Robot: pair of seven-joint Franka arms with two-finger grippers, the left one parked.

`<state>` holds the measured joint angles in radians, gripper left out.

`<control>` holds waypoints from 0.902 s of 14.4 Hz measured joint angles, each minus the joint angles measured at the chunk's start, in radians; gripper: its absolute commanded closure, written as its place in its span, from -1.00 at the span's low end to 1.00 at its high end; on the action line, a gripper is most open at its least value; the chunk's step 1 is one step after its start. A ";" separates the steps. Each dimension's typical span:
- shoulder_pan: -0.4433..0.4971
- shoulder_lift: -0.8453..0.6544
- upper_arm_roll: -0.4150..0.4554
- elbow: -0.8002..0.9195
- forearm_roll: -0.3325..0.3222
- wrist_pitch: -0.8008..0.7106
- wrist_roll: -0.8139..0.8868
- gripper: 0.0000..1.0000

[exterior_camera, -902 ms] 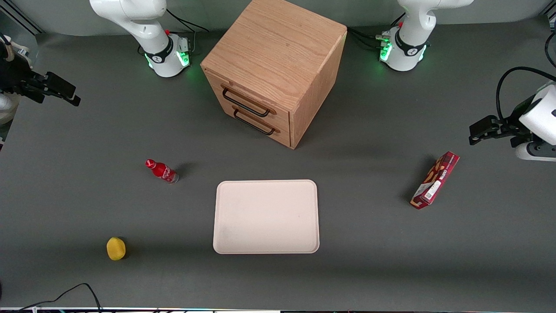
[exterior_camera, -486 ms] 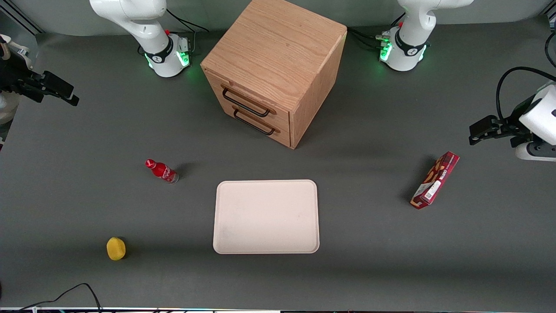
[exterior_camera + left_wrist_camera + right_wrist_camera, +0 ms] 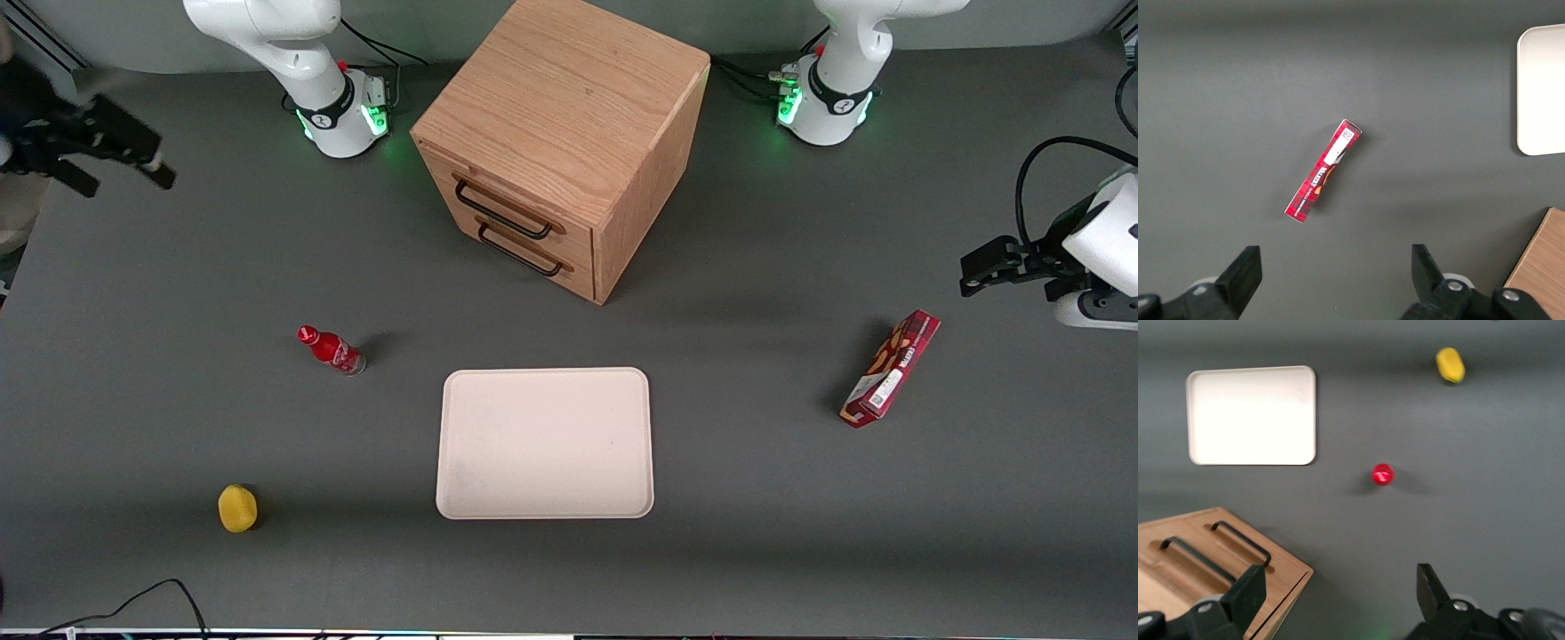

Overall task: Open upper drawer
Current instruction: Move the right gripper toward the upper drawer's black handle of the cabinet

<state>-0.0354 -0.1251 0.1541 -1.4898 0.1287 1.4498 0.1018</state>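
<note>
Front view puts your tool, fingers spread with nothing between them, high at the working arm's end of the desk, well apart from the closed upper drawer, whose handle seems to slant toward it.

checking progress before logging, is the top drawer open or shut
Shut: the top drawer sits flush with the cabinet. The open end effector is off toward the working arm's end.
</note>
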 measured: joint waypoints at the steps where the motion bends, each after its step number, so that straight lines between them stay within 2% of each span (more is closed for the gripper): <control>1: 0.001 0.003 0.038 0.002 0.002 0.000 -0.048 -1.00; 3: 0.003 0.010 0.105 0.003 0.008 -0.003 -0.222 -1.00; 7: 0.003 0.032 0.175 0.006 0.077 -0.023 -0.523 -1.00; 10: 0.004 0.094 0.253 0.004 0.169 -0.023 -0.592 -1.00; 13: 0.004 0.187 0.299 -0.001 0.189 -0.024 -0.696 -1.00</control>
<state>-0.0318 0.0621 0.4531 -1.4906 0.3182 1.4257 -0.5939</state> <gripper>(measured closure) 0.000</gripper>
